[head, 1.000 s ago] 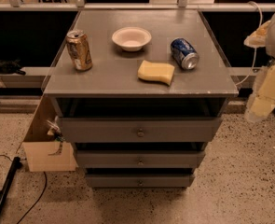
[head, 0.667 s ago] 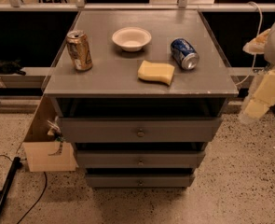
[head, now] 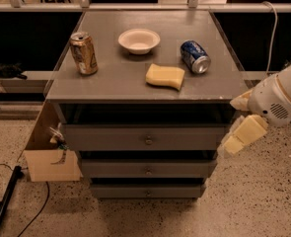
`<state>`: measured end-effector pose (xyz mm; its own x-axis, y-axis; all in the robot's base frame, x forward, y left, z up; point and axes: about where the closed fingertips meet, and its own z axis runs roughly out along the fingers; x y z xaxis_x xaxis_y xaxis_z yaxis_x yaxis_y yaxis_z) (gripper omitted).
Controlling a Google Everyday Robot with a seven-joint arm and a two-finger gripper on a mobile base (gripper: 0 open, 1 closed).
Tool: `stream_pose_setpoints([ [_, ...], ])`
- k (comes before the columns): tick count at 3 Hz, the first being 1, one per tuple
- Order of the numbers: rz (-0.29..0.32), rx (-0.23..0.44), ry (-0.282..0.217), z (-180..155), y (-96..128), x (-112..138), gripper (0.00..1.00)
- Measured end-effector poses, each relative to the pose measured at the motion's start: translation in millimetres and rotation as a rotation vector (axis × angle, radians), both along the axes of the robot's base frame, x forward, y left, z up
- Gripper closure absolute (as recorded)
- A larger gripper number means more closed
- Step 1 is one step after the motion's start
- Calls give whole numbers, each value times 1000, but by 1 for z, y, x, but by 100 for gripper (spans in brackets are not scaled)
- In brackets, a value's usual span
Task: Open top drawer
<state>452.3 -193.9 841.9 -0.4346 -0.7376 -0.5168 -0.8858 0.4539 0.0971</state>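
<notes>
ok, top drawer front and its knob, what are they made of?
Top drawer: looks like painted wood, matte grey, flat, no shine. Knob: probably metal, small, round, dull glint. Pincer hangs right of the drawer, apart from the knob; cream shell, likely plastic.

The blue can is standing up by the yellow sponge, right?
No. The camera view shows the blue can lying on its side by the yellow sponge. The gripper hangs right of the top drawer.
</notes>
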Motion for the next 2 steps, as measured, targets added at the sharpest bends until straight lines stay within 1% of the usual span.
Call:
stream_pose_setpoints([
  [1,1,1,0,0,1,1,0],
  [2,-22,13,34,-22,10,0,0],
])
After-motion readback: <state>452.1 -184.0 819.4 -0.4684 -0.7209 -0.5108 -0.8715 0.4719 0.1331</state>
